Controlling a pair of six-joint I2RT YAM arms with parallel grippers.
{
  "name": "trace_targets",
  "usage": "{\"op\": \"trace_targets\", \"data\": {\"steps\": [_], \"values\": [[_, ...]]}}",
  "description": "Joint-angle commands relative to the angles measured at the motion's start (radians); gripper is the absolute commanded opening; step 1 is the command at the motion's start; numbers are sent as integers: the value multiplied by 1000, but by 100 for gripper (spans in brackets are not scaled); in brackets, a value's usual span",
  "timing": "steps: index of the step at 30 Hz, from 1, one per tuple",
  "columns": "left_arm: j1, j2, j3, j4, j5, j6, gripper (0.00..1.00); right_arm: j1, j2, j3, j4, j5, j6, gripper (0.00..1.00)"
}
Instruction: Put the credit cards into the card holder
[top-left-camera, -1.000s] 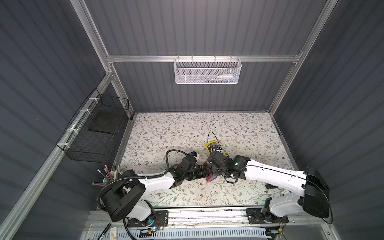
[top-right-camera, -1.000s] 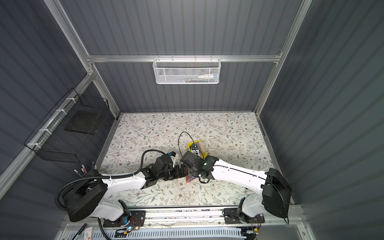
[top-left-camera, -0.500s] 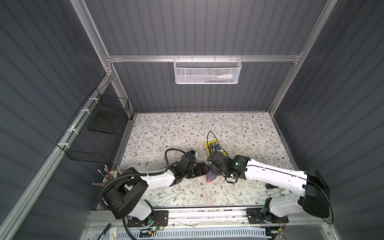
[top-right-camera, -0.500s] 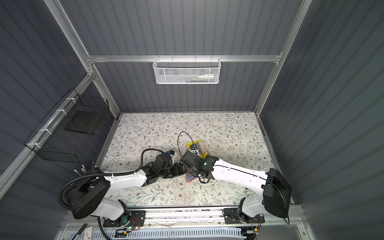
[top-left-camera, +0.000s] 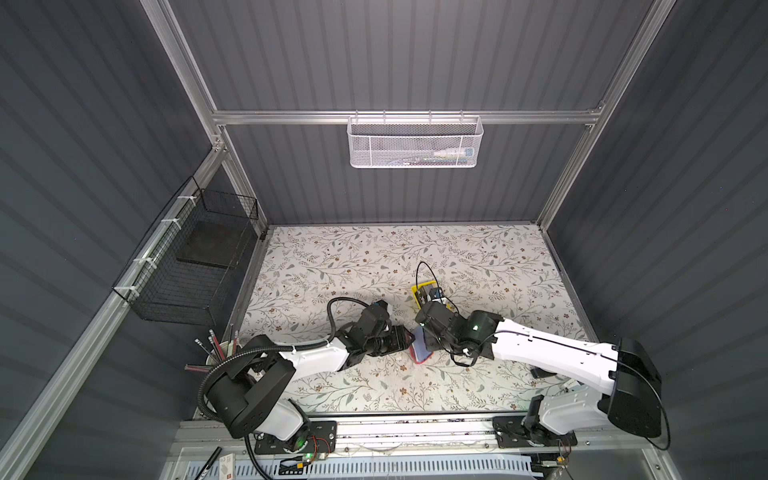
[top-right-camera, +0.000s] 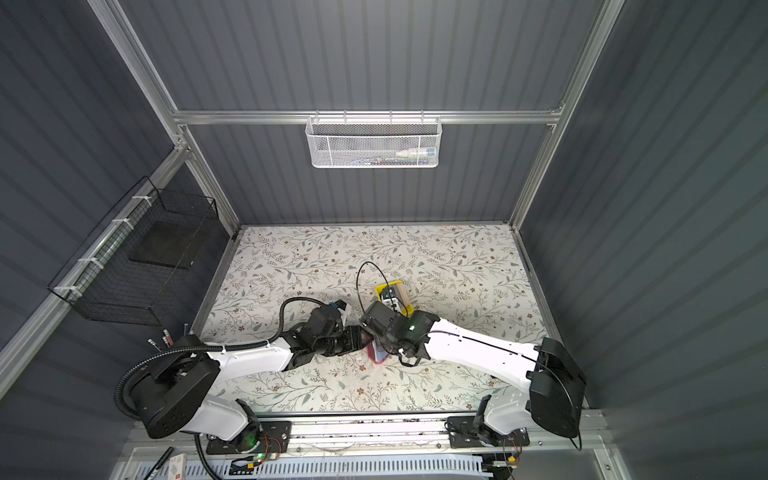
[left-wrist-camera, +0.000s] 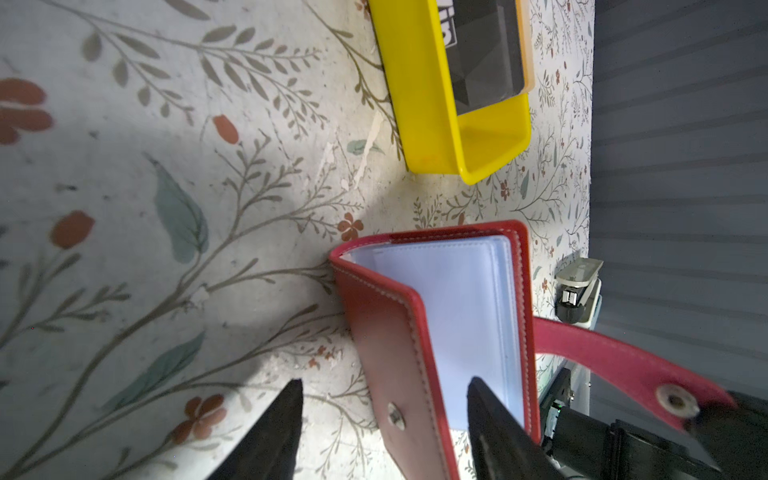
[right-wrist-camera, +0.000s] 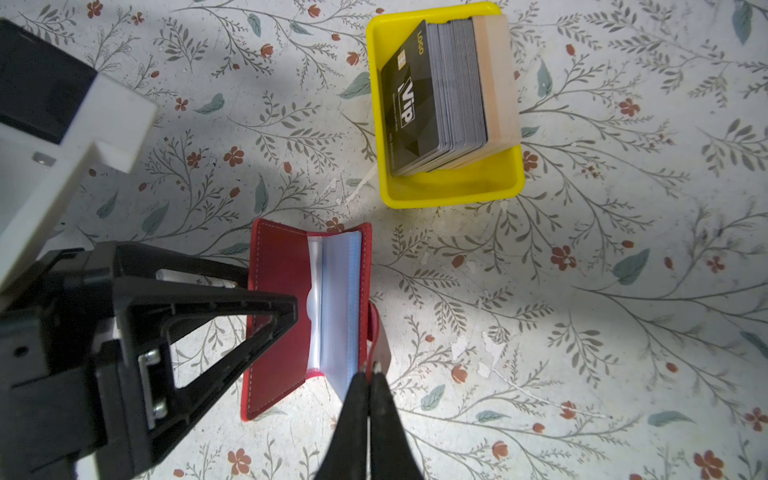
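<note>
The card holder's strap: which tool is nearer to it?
Right. The right tool pinches the strap end; the left tool straddles the card holder at its front cover, jaws open.

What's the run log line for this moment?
holder: half open | left hand: open, straddling its cover | right hand: shut on strap | cards: stacked in tray

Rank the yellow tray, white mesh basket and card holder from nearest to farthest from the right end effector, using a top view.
1. Card holder, strap pinched by the right end effector.
2. Yellow tray, just behind on the table.
3. White mesh basket, high on the rear rail.
</note>
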Motion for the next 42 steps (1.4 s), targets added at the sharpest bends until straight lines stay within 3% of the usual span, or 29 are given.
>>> {"op": "trace_targets", "data": {"steps": [1,12,26,32,42], "values": [[14,-33,-9,-30,4,39,56,5,10,-12,-9,16,3,12],[17,-41,-48,33,39,54,46,0,-11,-108,51,-10,36,23],[16,-33,-99,163,26,49,42,-93,-98,-288,312,-185,-9,28],[16,-46,-73,90,-14,77,43,-130,-139,-375,439,-283,-41,29],[14,-77,-70,59,-76,69,43,-149,-146,-402,497,-333,-99,32]]}}
